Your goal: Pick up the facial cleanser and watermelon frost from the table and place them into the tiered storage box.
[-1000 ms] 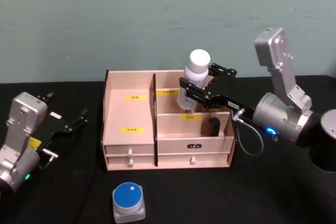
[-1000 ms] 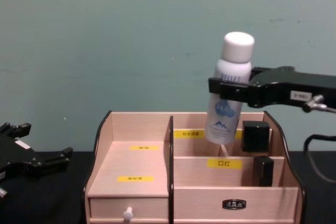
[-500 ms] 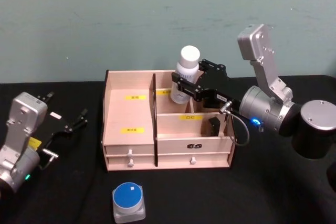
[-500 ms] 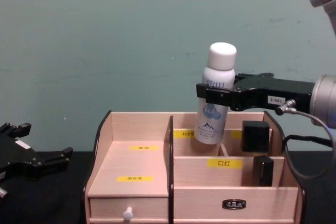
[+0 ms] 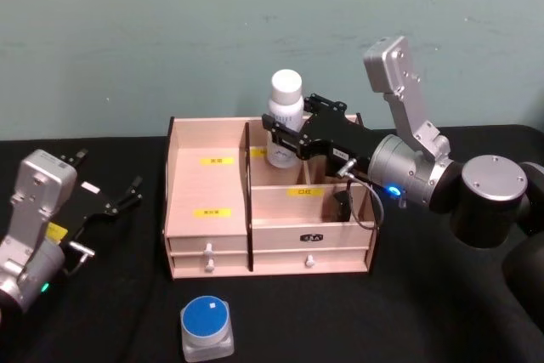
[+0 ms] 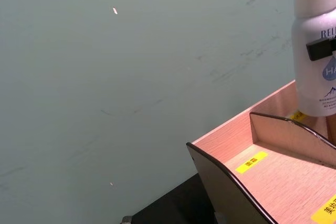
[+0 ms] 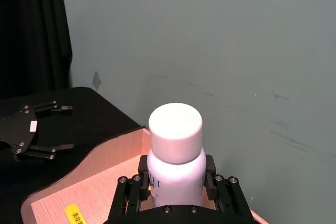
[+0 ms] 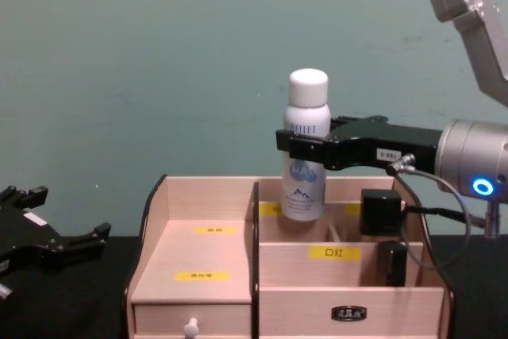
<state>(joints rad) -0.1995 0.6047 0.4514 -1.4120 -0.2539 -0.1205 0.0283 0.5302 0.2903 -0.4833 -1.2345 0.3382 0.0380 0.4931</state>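
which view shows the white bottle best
Chest view: the white bottle shows side-on, held by the right pincer, base just inside the tiered storage box. Head view foreshortens it; left wrist crops it; right wrist sees its top half.

Silver right arm (image 5: 410, 169) with blue light (image 5: 391, 190), black end effector (image 5: 286, 140).

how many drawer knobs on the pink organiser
3. On the tiered storage box, left front: an upper knob above a lower knob; a right knob on the bottom right drawer. None hidden: the right gripper holds the white bottle over the back, left gripper parked left.
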